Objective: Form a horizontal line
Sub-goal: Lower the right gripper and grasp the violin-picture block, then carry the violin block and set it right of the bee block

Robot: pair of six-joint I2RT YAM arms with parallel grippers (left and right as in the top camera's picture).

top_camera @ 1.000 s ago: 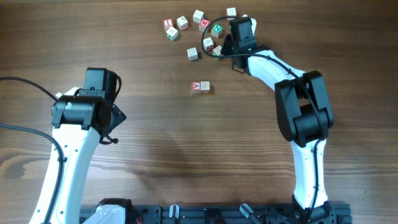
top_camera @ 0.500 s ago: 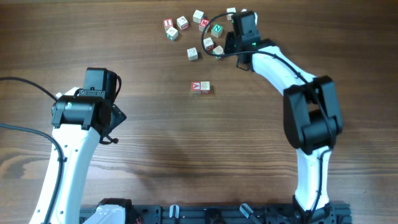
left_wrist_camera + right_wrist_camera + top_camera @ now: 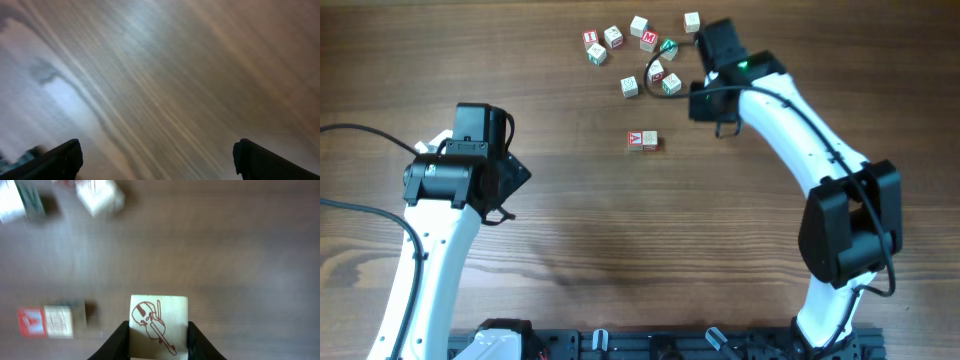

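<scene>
Line: a horizontal line (image 3: 642, 141) of two tiny pale wooden letter cubes, touching side by side, is laid on the brown wood-grain counter (image 3: 620, 250); a red letter is carried by its left cube.
Line from the right wrist: the horizontal line (image 3: 46, 322) is seen blurred at lower left, its red face on the outer end.
Held cube: a pale wooden cube printed with a red violin (image 3: 159, 325) is kept to the right of the line, apart from it.
Right jaws: closed on the violin cube, one dark finger pressed against each side face; from overhead they are hidden under the white and black right arm (image 3: 720, 70), beyond the line and to its right.
Loose cubes: an irregular cluster of similar letter cubes (image 3: 649, 40) is scattered beyond the line, well apart from it.
Left jaws: spread wide with nothing between them but blurred bare counter; they are held well to the left of the line.
</scene>
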